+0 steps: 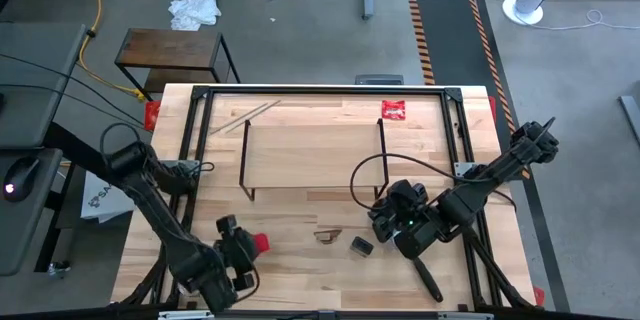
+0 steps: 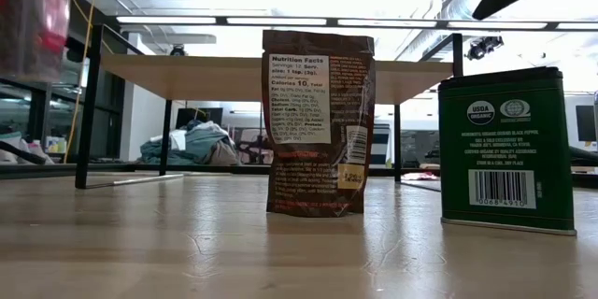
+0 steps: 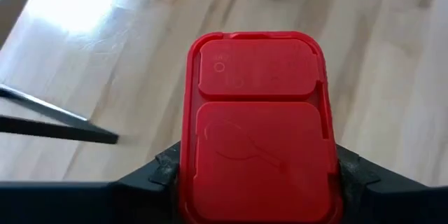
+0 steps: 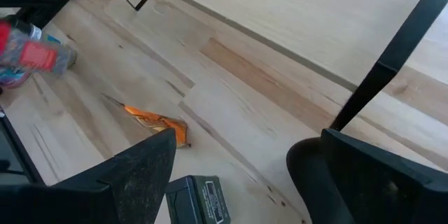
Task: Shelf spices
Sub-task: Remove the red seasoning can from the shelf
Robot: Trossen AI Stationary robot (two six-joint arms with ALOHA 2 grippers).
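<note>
Left pincer [image 3: 255, 182] grips the red-capped spice container [image 3: 257, 122], one finger [image 3: 150, 178] on each side, above the near edge of the surface [image 1: 300, 250]. Ahead of it stands the shelf [image 1: 312, 148], its plywood top unoccupied. Right pincer [image 4: 231, 164] hangs with fingers spread and holds nothing; a green tin [image 4: 199, 197] lies just below it, a brown pouch [image 4: 155, 122] slightly beyond. Risk: the grip sits low on the cap, so a fast lift may tilt or drop the container; the wire legs may snag it. Beyond the surface lies grey floor with a small side table [image 1: 170, 52].
</note>
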